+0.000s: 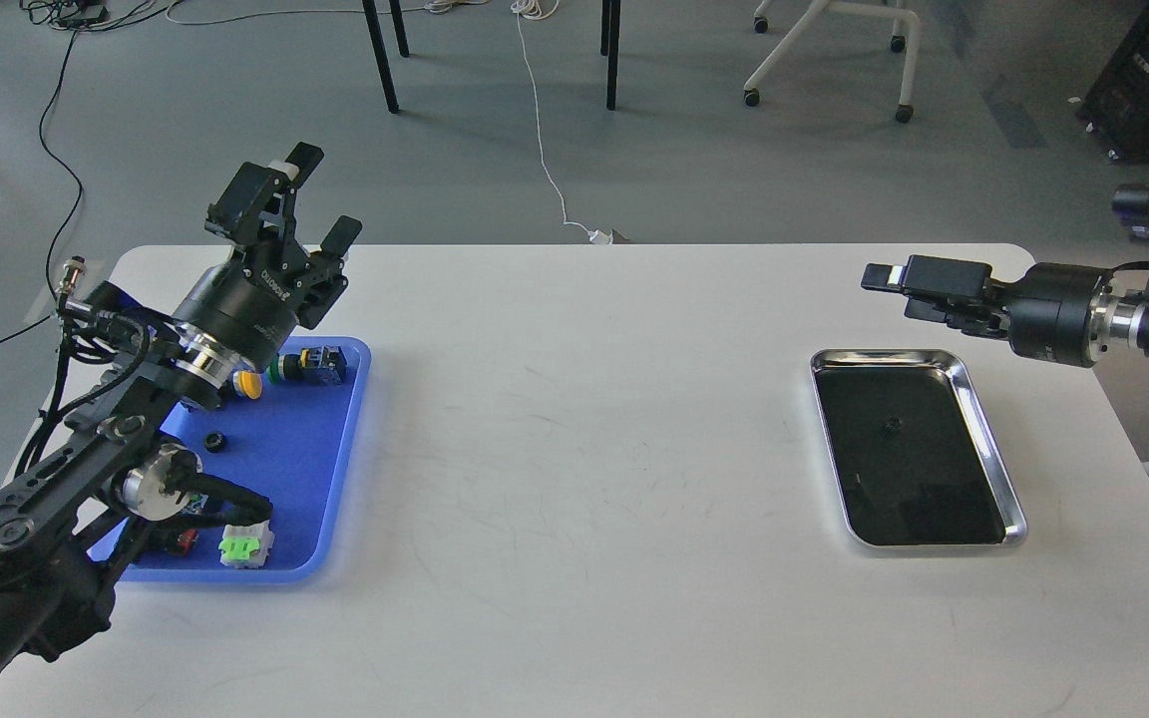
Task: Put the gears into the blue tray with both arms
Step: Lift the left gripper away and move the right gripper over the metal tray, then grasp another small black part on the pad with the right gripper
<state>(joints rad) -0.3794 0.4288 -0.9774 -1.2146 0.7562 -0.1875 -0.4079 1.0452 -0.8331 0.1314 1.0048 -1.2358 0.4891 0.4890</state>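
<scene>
A tiny black gear (pixel 214 440) lies in the blue tray (pixel 307 469) at the table's left. My left gripper (pixel 313 199) is raised above the tray's far edge, pointing up and away, open and empty. A second small gear (pixel 891 427) rests on the dark floor of the silver-rimmed metal tray (pixel 995 454) at the right. My right gripper (pixel 884 284) hovers beyond that tray's far right corner, seen side-on and pointing left. Its two fingers show one above the other with nothing between them. My left arm hides part of the blue tray's near left corner.
Push-button switches share the blue tray: a yellow cap (pixel 249 385), a green cap (pixel 287 367) and a lime-and-silver one (pixel 245 544). Chair and table legs and cables stand on the floor beyond the table's far edge.
</scene>
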